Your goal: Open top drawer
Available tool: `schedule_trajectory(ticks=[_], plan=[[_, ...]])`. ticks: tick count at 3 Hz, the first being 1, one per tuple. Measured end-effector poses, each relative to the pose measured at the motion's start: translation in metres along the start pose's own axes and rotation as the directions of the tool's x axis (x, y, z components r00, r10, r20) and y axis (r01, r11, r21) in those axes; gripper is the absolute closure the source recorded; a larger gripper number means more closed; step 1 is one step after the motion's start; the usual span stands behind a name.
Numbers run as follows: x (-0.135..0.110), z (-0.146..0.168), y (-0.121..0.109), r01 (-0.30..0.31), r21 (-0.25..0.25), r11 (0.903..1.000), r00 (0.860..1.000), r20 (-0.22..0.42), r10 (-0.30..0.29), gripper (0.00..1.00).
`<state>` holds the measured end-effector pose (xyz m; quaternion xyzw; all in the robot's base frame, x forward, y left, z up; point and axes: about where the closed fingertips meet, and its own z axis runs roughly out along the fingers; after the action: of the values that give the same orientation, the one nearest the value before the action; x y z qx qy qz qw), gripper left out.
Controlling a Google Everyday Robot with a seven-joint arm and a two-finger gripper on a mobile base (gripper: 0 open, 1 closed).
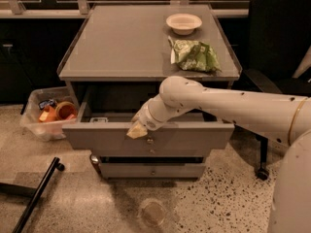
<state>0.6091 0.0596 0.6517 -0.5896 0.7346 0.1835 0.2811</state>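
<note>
The fingers (135,132) read as one tan wedge, at the top edge of the drawer's front. The gripper (137,130) sits at the upper lip of the top drawer (194,137), just left of and above its knob (149,141), which shows free. That suggests the pull is made at the front's top edge, not by pinching the knob, though whether the tips touch the edge cannot be made out.

The drawer stands well out from the cabinet, its dark inside open to view, with a small pale item (98,120) near the left front corner. The task looks nearly or wholly done.

The arm (233,106) comes in low from the right, across the drawer's opening and below the surface (121,47), likely so the pull runs straight along the drawer's travel.

On the surface, a bowl (183,23) sits toward the back right and a green bag (194,56) in front of it, well clear of the drawer. A lower drawer (170,170) stays closed beneath. A bin (36,125) rests on the floor to the left, close enough to matter only if the arm swings that way.
</note>
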Motion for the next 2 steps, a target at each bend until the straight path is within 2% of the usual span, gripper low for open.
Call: schedule_trajectory(ticks=[1, 2], plan=[[0.001, -0.001, 0.000, 0.000, 0.000, 1.0000, 1.000, 0.000, 0.000, 1.00], [0.010, -0.002, 0.013, -0.008, -0.019, 0.9998, 1.000, -0.011, 0.007, 0.81]])
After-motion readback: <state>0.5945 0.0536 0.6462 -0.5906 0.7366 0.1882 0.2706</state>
